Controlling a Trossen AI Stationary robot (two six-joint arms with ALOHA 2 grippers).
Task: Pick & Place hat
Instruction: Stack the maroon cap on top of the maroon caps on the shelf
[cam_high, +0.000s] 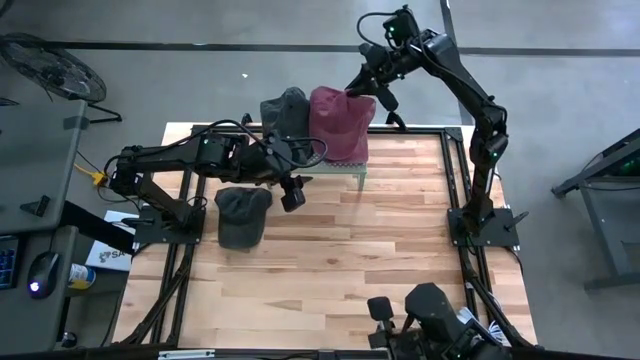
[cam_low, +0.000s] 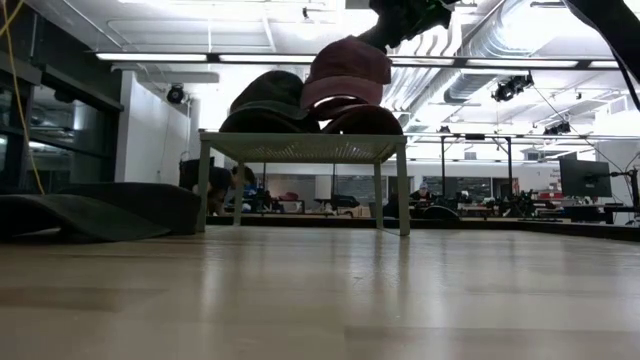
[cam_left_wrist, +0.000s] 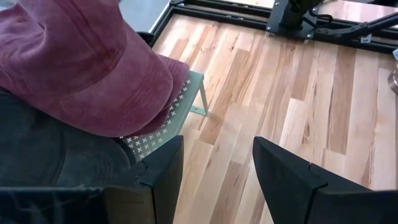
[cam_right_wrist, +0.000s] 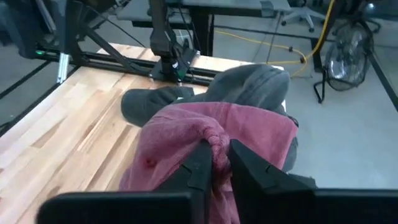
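1. Pinching a fold of the maroon cap (cam_right_wrist: 205, 140): right gripper (cam_right_wrist: 216, 163), jaws just starting to open on the fabric at the cap's crown, above the far edge of the small green stand (cam_high: 345, 165).
2. Resting on the caps on the stand, tilted: the maroon cap, brim drooping toward the stand; in the low view, appearing stacked on a second maroon cap (cam_low: 362, 120) lying on the stand.
3. Resting on the stand beside the maroon cap: a dark grey cap (cam_high: 285, 112), touching or nearly touching it.
4. Lying on the wooden table (cam_high: 400, 270), close by the stand's front left corner: another dark grey cap (cam_high: 243, 215), brim pointing away from the stand.
5. Hovering in front of the stand, near its left corner: left gripper (cam_high: 292, 193), jaws standing apart and holding nothing.
6. Judging progress: one cap apparently placed already on the table, one cap set down on the stand, at least two caps remaining on the stand; release under way.
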